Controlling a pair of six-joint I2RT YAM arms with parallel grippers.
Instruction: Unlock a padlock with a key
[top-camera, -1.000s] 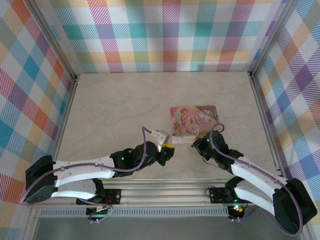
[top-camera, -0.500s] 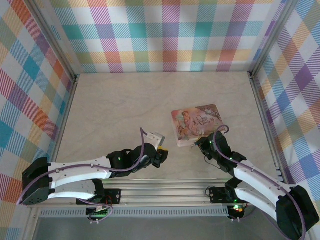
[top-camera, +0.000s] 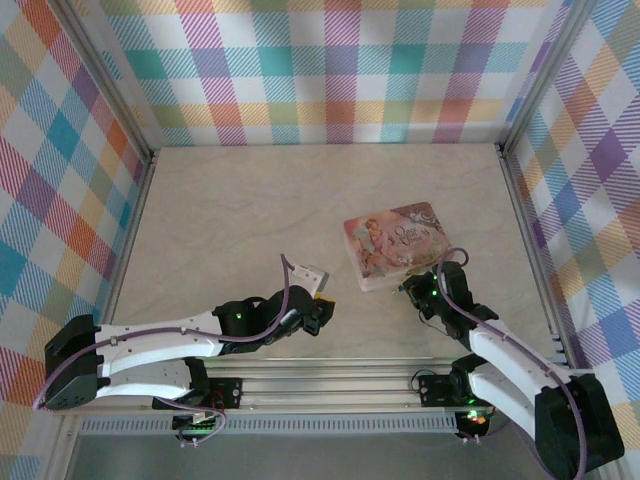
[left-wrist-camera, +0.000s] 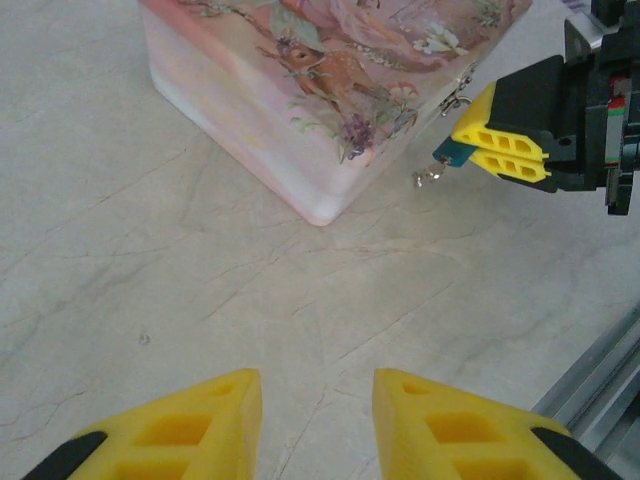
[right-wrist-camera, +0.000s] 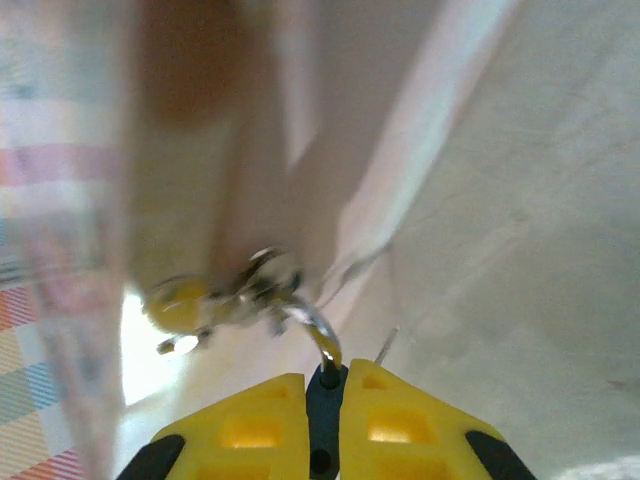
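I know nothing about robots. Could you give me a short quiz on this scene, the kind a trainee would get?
1. True or false: the left gripper has something between its fingers.
2. What does the right gripper pinch? A) a spoon B) the teal padlock C) a red cup
3. Fill in: the pink box has its lid ____.
Key: 1 false, its fingers stand apart over bare table; 2 B; 3 shut.
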